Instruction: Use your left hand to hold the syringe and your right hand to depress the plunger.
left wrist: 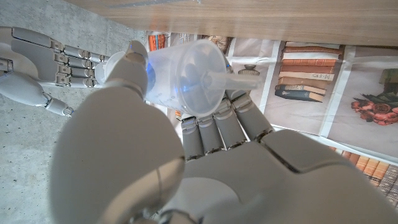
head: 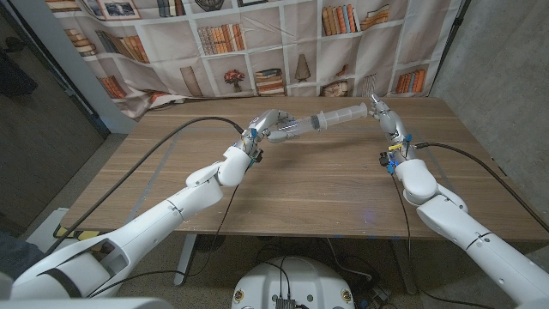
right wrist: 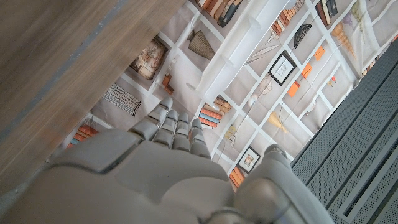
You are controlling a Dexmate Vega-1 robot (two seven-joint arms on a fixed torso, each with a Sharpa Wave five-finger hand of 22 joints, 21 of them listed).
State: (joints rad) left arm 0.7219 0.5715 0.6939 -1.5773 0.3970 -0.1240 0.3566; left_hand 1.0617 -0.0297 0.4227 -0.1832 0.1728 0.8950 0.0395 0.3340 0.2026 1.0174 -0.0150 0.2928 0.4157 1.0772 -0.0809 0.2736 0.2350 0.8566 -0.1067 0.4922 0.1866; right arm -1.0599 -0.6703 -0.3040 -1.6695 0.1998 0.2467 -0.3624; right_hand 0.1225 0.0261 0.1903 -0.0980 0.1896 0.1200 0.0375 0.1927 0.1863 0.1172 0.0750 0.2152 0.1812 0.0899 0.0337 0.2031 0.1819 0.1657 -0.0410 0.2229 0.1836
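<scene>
The left hand (head: 268,127) grips the syringe (head: 322,122) by its barrel, lifted above the table (head: 309,189). The right hand (head: 382,114), fingers loosely open, meets the plunger (head: 364,110) end. Push straight along the barrel while the left holds steady.

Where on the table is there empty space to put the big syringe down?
The wooden table is bare between the two arms and near its front edge. The busy spot is toward the back, where the left hand holds the syringe up and the right hand meets its end.

Plunger (head: 364,110) end beside right hand (head: 383,117)
</scene>
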